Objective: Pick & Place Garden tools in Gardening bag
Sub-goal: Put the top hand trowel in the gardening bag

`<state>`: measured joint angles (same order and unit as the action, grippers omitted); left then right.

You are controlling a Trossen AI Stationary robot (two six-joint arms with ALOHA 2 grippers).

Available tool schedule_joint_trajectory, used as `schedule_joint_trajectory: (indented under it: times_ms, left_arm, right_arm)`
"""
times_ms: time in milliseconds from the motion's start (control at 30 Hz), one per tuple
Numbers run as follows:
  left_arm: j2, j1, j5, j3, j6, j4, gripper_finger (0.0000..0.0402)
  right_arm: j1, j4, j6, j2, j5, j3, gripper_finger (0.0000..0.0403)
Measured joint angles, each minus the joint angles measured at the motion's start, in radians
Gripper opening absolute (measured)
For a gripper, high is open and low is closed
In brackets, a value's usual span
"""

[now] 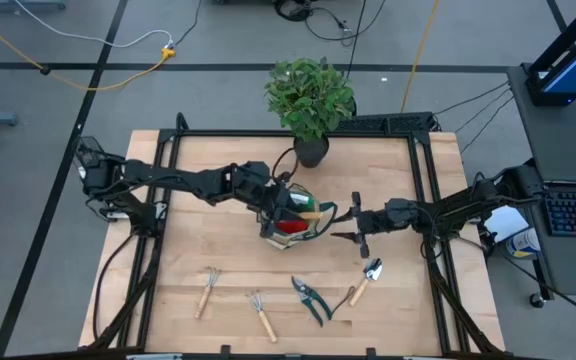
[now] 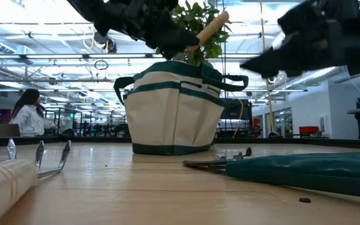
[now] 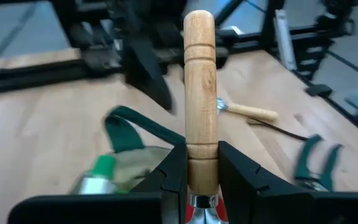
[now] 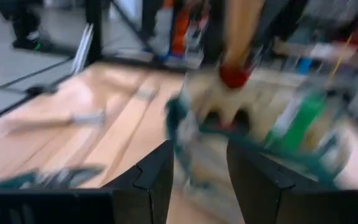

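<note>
The beige gardening bag (image 1: pixel 294 222) with green trim stands at the table's middle; it also shows in the low view (image 2: pixel 174 115). My left gripper (image 1: pixel 290 207) is over the bag's mouth, shut on a wooden-handled tool (image 3: pixel 200 93). A green spray bottle (image 3: pixel 98 173) and something red (image 1: pixel 290 226) sit inside the bag. My right gripper (image 1: pixel 356 228) is open and empty just right of the bag. A rake (image 1: pixel 208 290), a fork (image 1: pixel 261 315), pruners (image 1: pixel 310 300) and a trowel (image 1: pixel 363 282) lie flat on the table near its front edge. My left gripper pinches the wooden handle between its two fingers near the handle's metal-collar end (image 3: pixel 201 177). The fingers come slanting down from the table's left. The handle's free end (image 2: pixel 217 22) sticks up, tilted toward the right, above the bag's rim. The gripper and the bag hide the tool's metal end.
A potted leafy plant (image 1: pixel 310 100) stands at the table's far edge behind the bag. The bag's strap handles (image 2: pixel 230 80) stick out at its sides. A black frame (image 1: pixel 423 200) runs along the table's edges. A person (image 2: pixel 27 115) sits in the room beyond.
</note>
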<state>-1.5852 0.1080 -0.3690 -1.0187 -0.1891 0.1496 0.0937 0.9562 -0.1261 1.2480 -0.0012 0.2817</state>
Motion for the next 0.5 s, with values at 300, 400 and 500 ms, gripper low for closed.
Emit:
schedule_joint_trajectory:
  times_ms: [300,400,500]
  left_arm:
    - [0.001,0.007,-0.068,0.000,-0.090,0.027,0.0063]
    - [0.001,0.010,-0.082,0.000,-0.097,0.034,0.0063]
    - [0.001,0.010,-0.092,0.000,-0.105,0.035,0.0063]
  right_arm:
    - [-0.071,0.009,-0.275,-0.001,-0.086,0.159,0.0144]
    - [-0.115,-0.295,-0.285,0.000,-0.155,0.311,0.0144]
    - [-0.137,-0.443,-0.314,0.000,-0.185,0.402,0.0144]
